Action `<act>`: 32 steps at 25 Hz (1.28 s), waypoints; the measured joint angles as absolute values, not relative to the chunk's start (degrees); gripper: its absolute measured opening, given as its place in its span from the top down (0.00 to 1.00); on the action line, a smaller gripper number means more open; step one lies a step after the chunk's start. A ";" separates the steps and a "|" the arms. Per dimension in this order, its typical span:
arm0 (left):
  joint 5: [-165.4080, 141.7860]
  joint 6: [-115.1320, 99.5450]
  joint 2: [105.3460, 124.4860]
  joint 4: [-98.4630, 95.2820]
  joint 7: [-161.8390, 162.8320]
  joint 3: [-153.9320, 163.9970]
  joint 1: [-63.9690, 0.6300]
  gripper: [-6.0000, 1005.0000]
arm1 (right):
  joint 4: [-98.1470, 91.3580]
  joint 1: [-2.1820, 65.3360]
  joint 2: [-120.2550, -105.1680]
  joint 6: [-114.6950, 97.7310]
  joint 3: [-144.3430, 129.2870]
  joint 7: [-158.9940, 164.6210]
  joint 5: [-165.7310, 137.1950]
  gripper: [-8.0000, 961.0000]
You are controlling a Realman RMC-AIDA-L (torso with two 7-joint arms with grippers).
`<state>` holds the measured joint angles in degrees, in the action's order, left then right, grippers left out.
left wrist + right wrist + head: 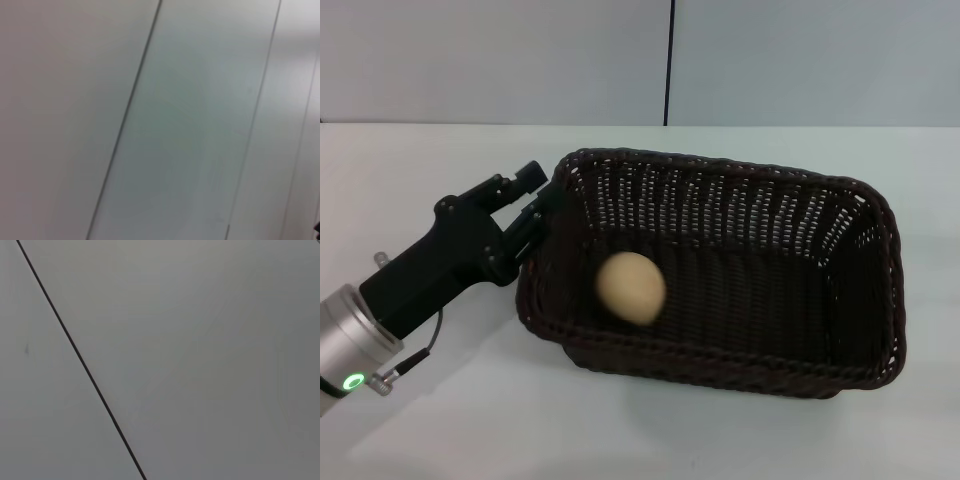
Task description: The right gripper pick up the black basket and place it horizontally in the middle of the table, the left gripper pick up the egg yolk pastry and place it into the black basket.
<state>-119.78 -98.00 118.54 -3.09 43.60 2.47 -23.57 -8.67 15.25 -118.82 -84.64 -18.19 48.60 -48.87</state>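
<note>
The head view is evenly and brightly lit from above. A soft shadow is cast on the table [440, 420] beneath the left arm. No glare is seen. Both wrist views are grey and featureless.

No readable text, labels, brands or numbers anywhere, none on any object or surface

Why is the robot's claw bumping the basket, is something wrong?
Nothing looks spilled or broken. The egg yolk pastry lies inside the black basket, which sits a little askew on the table. The left end effector is right against the basket's left rim; whether they touch is unclear.
</note>
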 joint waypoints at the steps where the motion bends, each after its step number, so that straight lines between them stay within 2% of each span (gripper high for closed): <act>1: -119.40 -98.26 118.51 -2.88 43.59 1.64 -22.90 0.70 | -8.68 15.35 -118.83 -84.63 -18.28 48.60 -48.87 0.57; 4: -119.22 -99.01 118.47 -2.86 43.59 -0.29 -21.98 0.59 | -8.69 15.42 -118.83 -84.63 -18.34 48.60 -48.87 0.57; 14: -119.07 -101.69 118.42 -0.09 43.59 -29.21 -11.94 0.36 | -8.70 15.01 -118.90 -84.63 -17.94 48.60 -48.70 0.57; 19: -119.06 -102.34 118.31 0.86 43.61 -36.91 -8.62 0.29 | -8.70 14.79 -118.91 -84.63 -17.85 48.60 -48.59 0.57; 24: -119.09 -103.14 118.26 0.92 43.60 -38.55 -7.96 0.29 | -8.70 14.76 -118.87 -84.64 -17.49 48.60 -48.55 0.57; 32: -119.10 -103.66 118.32 0.97 43.74 -38.68 -8.14 0.37 | -8.69 14.64 -118.83 -84.87 -17.23 48.60 -48.51 0.57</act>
<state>-119.10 -103.65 118.32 0.97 43.74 -38.68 -8.14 -8.69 14.64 -118.83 -84.87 -17.23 48.60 -48.51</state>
